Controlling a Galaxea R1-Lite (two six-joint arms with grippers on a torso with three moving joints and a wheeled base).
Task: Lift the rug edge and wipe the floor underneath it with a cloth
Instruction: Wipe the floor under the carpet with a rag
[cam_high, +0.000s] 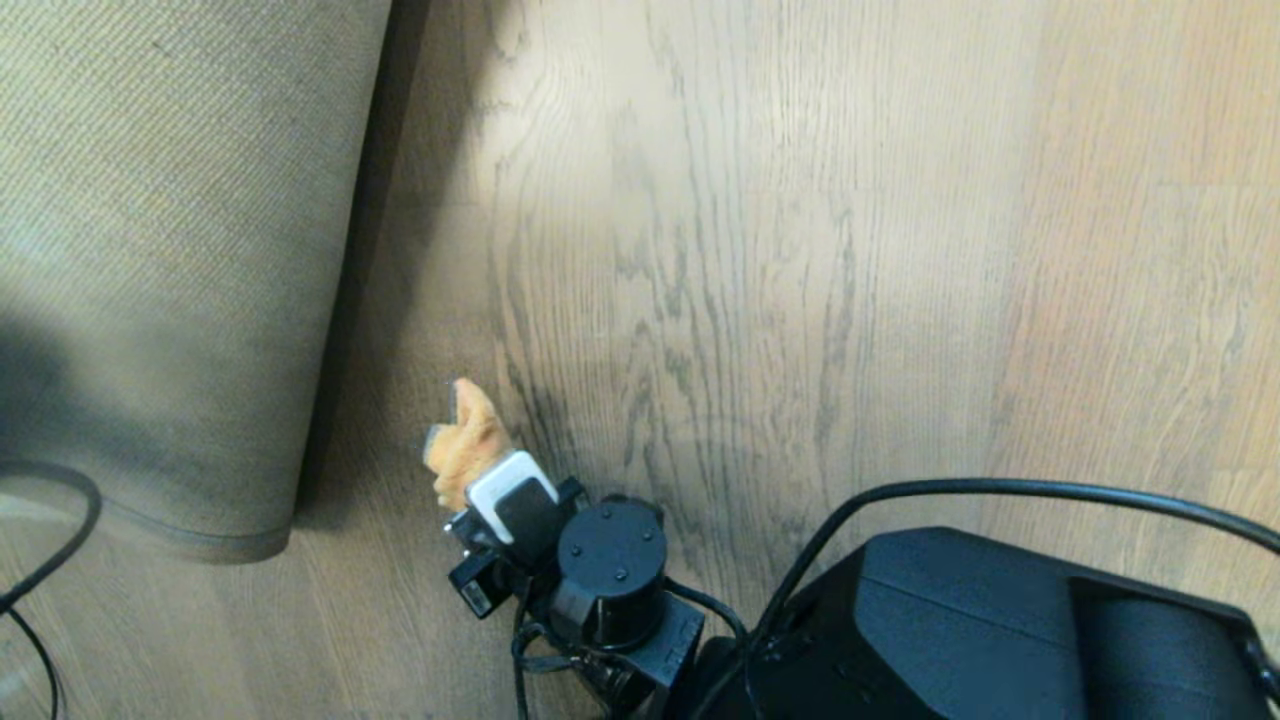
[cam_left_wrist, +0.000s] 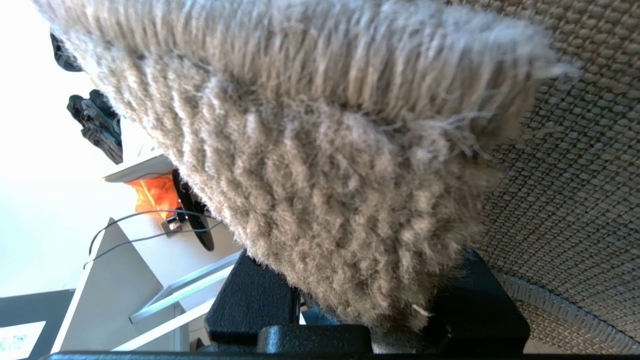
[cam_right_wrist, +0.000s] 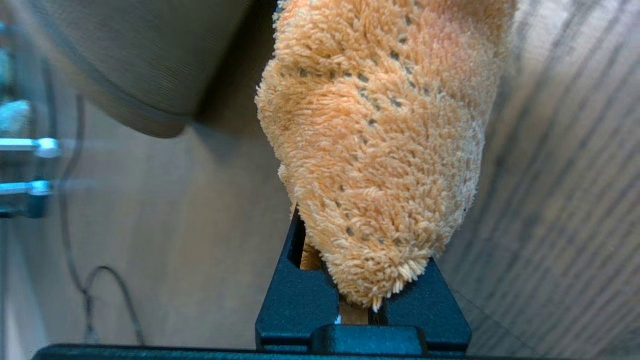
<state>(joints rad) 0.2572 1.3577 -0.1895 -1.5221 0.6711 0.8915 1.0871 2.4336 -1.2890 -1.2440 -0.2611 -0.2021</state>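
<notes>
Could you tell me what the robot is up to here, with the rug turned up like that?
It is cleaning under the rug. The left gripper is clamped on the rug edge and holds it lifted, so the beige woven backing faces the head camera and the floor beside it is exposed. The right gripper is shut on the orange cloth, low near the floor, close to the lifted edge. Whether the cloth touches the planks cannot be told.

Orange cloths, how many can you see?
1. The orange cloth is pinched in the right gripper, over the floor beside the lifted rug edge.
</notes>
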